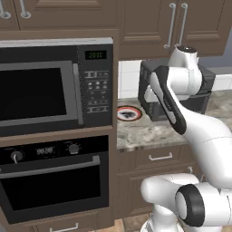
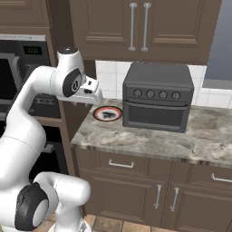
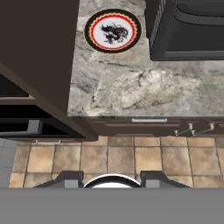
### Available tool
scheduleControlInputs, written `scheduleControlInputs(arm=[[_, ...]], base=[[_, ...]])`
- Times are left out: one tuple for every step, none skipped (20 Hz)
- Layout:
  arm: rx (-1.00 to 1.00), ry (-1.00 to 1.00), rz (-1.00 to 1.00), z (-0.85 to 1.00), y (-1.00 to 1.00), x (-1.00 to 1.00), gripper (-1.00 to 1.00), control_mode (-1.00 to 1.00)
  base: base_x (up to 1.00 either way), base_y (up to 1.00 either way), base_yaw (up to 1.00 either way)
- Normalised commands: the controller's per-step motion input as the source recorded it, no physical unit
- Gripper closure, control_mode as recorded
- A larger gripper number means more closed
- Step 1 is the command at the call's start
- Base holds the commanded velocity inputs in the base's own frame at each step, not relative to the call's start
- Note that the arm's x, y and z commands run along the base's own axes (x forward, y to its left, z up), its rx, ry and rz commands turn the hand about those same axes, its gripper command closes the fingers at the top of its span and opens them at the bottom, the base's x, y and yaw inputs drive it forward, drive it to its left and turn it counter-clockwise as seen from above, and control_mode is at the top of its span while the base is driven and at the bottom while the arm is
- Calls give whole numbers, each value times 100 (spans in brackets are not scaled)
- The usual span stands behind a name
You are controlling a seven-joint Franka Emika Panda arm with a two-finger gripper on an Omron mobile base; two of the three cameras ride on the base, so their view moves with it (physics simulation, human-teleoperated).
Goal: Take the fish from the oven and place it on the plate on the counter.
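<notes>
Item: claw, jaws open and empty, high above floor; plate ahead on desk; oven shut, fish unseen; advise lowering to handle, pulling squarely

Oven door shut, plate bare on counter

the counter bears the plate beside a toaster oven.
</notes>
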Motion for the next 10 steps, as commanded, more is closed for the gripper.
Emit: scheduleControlInputs(arm=[[0,0,0,0,0,-5,-100,-100],[-1,-8,0,-1,6,0,-100,-100],[-8,-21,1,0,33,-13,-100,-100],[-16,-25,0,0,59,-26,-100,-100],[-19,-21,0,0,71,-31,-100,-100],[-21,-16,0,0,79,-32,-100,-100],[-25,-12,0,-1,94,-44,-100,-100],[-28,-13,0,-3,100,-48,-100,-100],[-26,-11,0,-10,97,-50,-100,-100],[-26,-14,0,-10,96,-54,-100,-100]], base=[[0,0,0],[0,0,0],[0,0,0],[0,0,0],[0,0,0],[0,0,0],[0,0,0],[0,0,0],[0,0,0],[0,0,0]])
